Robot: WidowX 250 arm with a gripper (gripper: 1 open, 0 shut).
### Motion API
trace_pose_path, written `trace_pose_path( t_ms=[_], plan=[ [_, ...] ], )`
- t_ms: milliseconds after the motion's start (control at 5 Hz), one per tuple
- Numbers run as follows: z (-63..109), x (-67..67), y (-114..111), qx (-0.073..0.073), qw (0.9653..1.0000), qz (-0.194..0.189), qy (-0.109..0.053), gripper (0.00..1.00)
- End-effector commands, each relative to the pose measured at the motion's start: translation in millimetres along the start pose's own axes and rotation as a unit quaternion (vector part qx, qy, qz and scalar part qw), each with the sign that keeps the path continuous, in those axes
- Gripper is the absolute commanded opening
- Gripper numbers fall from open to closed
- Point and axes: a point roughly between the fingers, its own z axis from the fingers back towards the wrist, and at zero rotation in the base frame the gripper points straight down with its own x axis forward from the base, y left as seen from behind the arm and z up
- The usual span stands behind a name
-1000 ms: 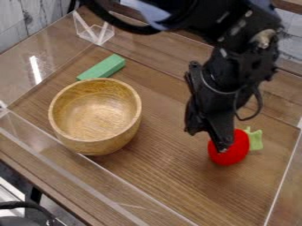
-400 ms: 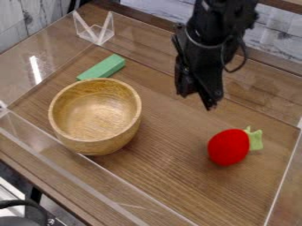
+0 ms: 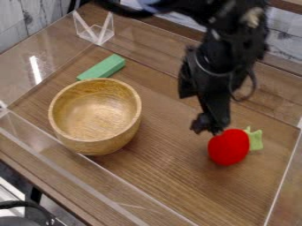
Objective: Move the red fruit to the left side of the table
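Note:
The red fruit (image 3: 230, 146), a small bright-red strawberry with a green leaf on its right, lies on the table (image 3: 154, 181) at the right side. My gripper (image 3: 209, 126) points down just above and to the left of it. The dark fingers look spread apart and hold nothing. The fingertips hang close to the fruit's upper left edge, and I cannot tell whether they touch it.
A wooden bowl (image 3: 99, 141) stands at the left centre. A flat green block (image 3: 101, 67) lies behind it. A clear plastic stand (image 3: 94, 29) sits at the back left. Low clear walls (image 3: 71, 168) edge the tabletop.
The gripper was down over the fruit, rose up and back, and has now dropped again to the fruit's upper left. The fruit has stayed where it was.

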Motion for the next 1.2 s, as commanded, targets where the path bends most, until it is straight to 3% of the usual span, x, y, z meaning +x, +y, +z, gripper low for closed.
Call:
trace_pose_path(
  t_ms=[0,400,600,1000],
  plan=[
    [2.6,13.2,-10,0.001,0.9996,-0.012,-0.027,1.00],
    [-23.9,18.0,-31,-0.001,0.9999,0.008,-0.013,1.00],
    [-32.1,16.7,-34,-0.002,0.9999,0.014,-0.010,0.00],
    [3.5,17.5,-15,0.032,0.9977,0.056,-0.018,0.00]
  ],
)
